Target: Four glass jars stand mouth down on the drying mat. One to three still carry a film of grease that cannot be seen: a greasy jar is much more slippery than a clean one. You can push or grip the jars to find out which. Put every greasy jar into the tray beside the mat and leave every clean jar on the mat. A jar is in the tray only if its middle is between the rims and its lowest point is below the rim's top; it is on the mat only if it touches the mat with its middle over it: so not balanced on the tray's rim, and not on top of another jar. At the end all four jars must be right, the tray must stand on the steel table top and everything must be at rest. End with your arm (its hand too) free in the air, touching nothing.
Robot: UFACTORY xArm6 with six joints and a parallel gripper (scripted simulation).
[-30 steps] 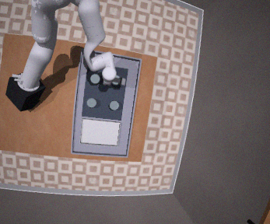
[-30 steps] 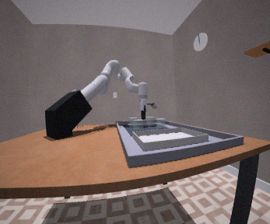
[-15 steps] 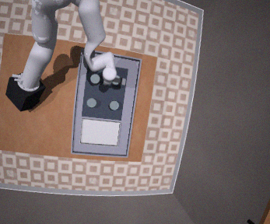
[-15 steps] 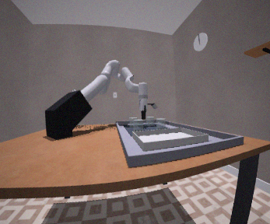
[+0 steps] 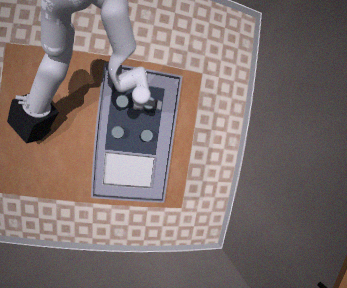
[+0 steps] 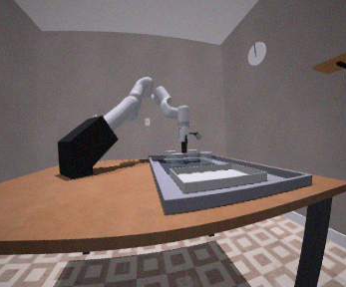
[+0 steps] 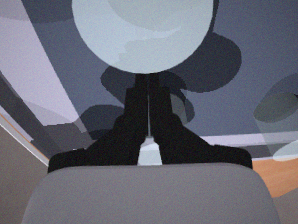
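Although the task has four jars to sort, the tray [image 5: 129, 170] [image 6: 225, 185] holds none.
Detail: from above, an upper-left glass jar [image 5: 122, 101], lower-left glass jar [image 5: 117, 132] and lower-right glass jar [image 5: 146, 135] stand on the drying mat [image 5: 131, 145] [image 7: 255, 30]; the fourth's place is hard to read beneath the hand. No jar is visibly greasy. Sorting appears wholly outstanding: test each, move the slippery ones, leave the clean. The tray sits on the steel tabletop [image 5: 170, 110] [image 6: 220, 198] [image 7: 55, 76].
Arm: white, six-jointed [image 5: 117, 30] [image 6: 123, 111], bent high, its hand pointing down over the mat's far end. Claw [image 5: 152, 104] [image 6: 183, 151] [image 7: 148, 85]: fingers pressed together, pinching nothing, tips close by a large-looking jar [image 7: 142, 35]; contact cannot be told.
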